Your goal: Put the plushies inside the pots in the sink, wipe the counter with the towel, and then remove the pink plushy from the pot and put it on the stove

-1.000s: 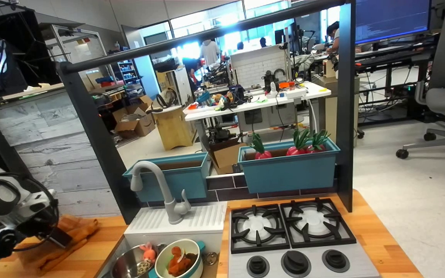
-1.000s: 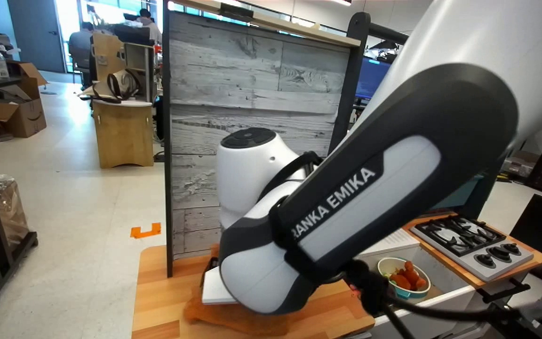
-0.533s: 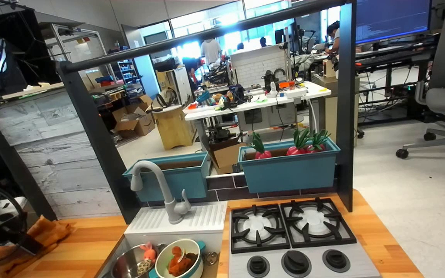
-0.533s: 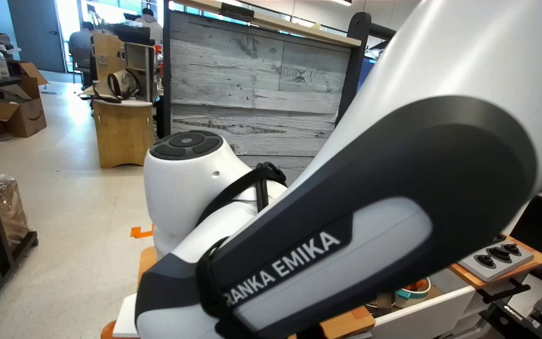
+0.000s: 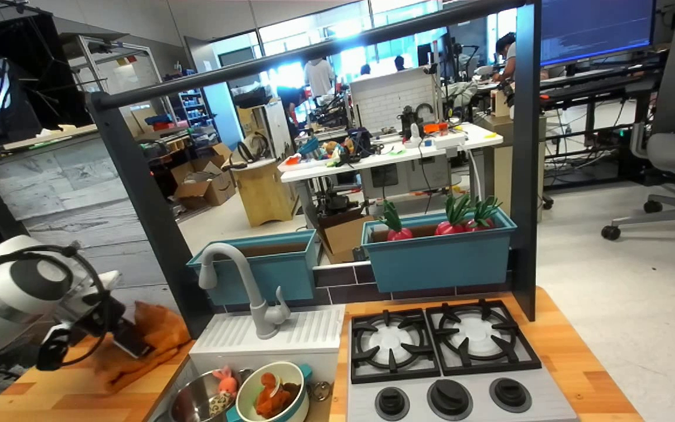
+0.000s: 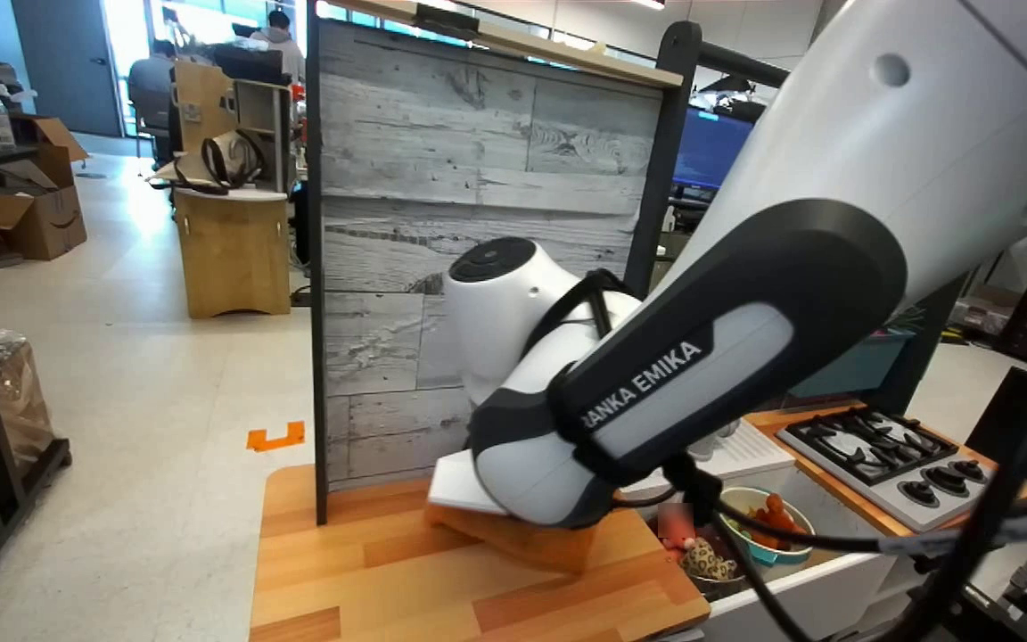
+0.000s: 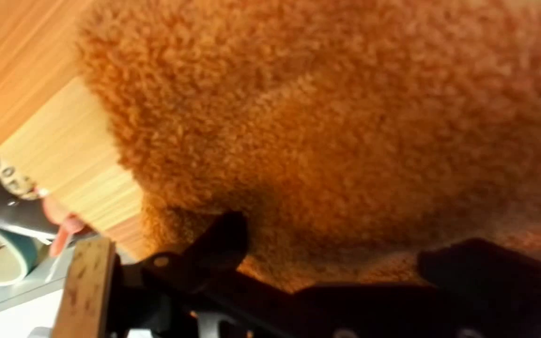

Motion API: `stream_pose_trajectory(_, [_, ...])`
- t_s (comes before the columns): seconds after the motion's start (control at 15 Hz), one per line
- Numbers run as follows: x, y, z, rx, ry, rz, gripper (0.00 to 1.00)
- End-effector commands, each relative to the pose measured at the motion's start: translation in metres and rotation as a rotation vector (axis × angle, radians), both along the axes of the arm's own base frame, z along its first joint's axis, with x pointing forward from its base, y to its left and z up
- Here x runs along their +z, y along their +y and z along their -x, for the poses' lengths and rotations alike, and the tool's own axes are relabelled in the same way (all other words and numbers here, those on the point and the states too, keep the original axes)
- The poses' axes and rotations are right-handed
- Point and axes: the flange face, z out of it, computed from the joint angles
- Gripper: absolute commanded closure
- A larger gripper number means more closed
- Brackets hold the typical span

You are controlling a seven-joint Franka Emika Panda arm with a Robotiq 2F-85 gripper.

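The orange towel (image 7: 298, 117) lies bunched on the wooden counter (image 6: 389, 580), beside the sink (image 5: 329, 369). My gripper (image 7: 336, 237) is down against it with fingers spread wide; cloth fills the view between and beyond them, not clamped as far as I can see. How deep the fingertips press is hidden. The pink plushy (image 5: 226, 384) and a leopard-spotted plushy (image 5: 218, 404) sit in the grey metal pot (image 5: 182, 404). An orange-brown plushy (image 5: 273, 400) lies in the white pot (image 5: 244, 404) beside it. No plushy shows on the stove (image 5: 479, 378).
A grey faucet (image 5: 255, 299) rises behind the basin. Dark posts (image 5: 150, 223) and a grey wood panel (image 6: 487, 160) border the counter. Teal planters (image 5: 440, 261) hang at the back. My arm (image 6: 656, 374) and its cables cover part of the sink in an exterior view.
Towel and gripper slid away from the sink until half a second ago, then came back across the counter to beside the sink's edge. Pots and plushies stay where they were.
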Motion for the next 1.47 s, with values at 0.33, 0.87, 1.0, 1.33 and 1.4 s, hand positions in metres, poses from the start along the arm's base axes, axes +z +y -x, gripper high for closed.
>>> stream_pose_trajectory(0.33, [-0.030, 0.040, 0.045, 0.102, 0.153, 0.095, 0.00])
stream_pose_trajectory(0.87, [-0.013, 0.162, 0.109, 0.333, 0.258, -0.109, 0.00])
stream_pose_trajectory(1.0, [-0.015, 0.137, 0.095, 0.272, 0.245, -0.071, 0.00])
stream_pose_trajectory(1.33, [-0.006, 0.032, 0.042, 0.018, 0.180, 0.036, 0.00])
stream_pose_trajectory(1.4, [-0.004, 0.005, 0.035, -0.025, 0.176, 0.070, 0.00])
